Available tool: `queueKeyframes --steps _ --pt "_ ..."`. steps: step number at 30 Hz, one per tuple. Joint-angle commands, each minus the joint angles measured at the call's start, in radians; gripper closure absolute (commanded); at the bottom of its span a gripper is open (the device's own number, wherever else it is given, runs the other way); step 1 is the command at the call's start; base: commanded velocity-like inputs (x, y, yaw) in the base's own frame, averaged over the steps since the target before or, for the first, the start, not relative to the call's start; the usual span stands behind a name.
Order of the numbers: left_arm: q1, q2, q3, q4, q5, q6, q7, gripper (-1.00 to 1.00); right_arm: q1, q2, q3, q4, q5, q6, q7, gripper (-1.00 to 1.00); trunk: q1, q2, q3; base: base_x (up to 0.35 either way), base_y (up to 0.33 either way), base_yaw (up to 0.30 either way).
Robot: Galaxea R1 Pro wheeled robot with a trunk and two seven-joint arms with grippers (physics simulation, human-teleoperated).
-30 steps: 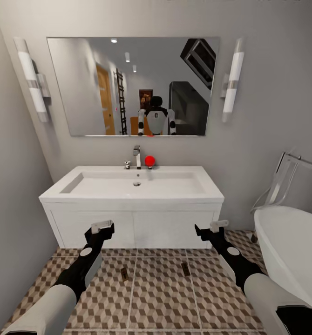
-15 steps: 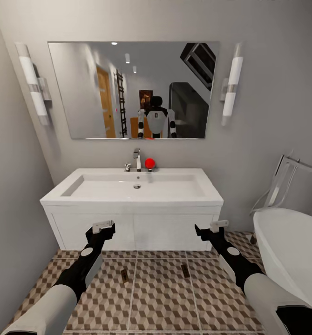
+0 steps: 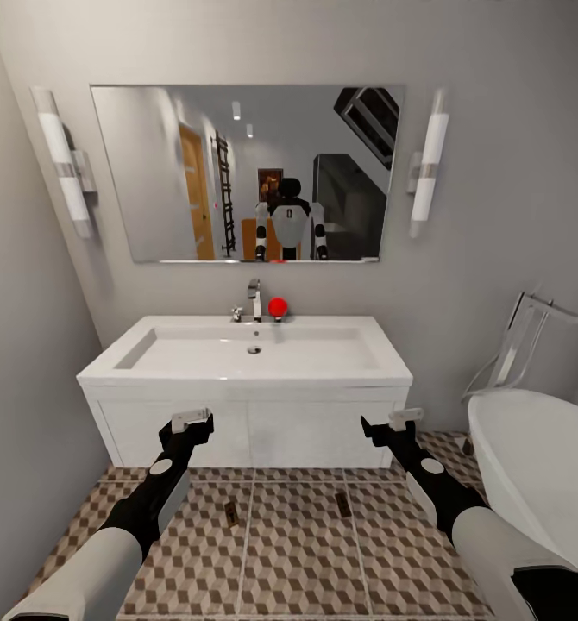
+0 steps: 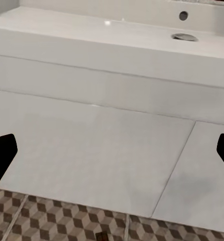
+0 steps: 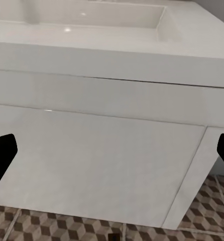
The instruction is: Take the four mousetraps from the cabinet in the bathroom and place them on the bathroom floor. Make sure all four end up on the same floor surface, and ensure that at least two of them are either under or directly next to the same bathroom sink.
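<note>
Two mousetraps lie on the bathroom floor (image 3: pixel 306 561) in front of the sink (image 3: pixel 246 362): one mousetrap (image 3: pixel 231 513) near the left arm, the other mousetrap (image 3: pixel 343 502) nearer the right arm; both rest flat on the cube-patterned tiles, just before the white vanity front (image 3: pixel 254 431), apart from each other and from both arms. The left gripper (image 3: pixel 190 423) and the right gripper (image 3: pixel 392 423) hover above the tiles, facing the vanity; in each wrist view the dark fingertips sit at opposite edges of the picture, so both sets of jaws stand released and hold nothing.

Judging by their look, these traps are light, stiff little boards, thin enough to be awkward to lift off a hard tile; the sprung bar and dark piece on top seem the delicate part, best left alone. A sensible hold would be across the narrow width of the board, jaws pinching its two long edges, coming straight down; the tile is probably slippery, so a glancing touch could skate the trap away.
</note>
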Motion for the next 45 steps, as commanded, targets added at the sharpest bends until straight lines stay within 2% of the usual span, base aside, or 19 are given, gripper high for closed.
queueKeyframes --steps 1,45 --pt "-0.001 0.0 -0.003 0.001 0.01 -0.004 0.003 -1.0 -0.001 -0.001 0.007 0.001 -0.003 -0.003 -0.001 -1.0 -0.004 0.007 0.002 0.0 0.0 0.0" --pt "-0.001 0.001 -0.003 0.005 0.009 -0.004 0.005 -1.0 -0.001 -0.001 0.007 0.001 0.007 -0.003 -0.001 -1.0 -0.173 0.315 0.14 0.0 0.0 0.0"
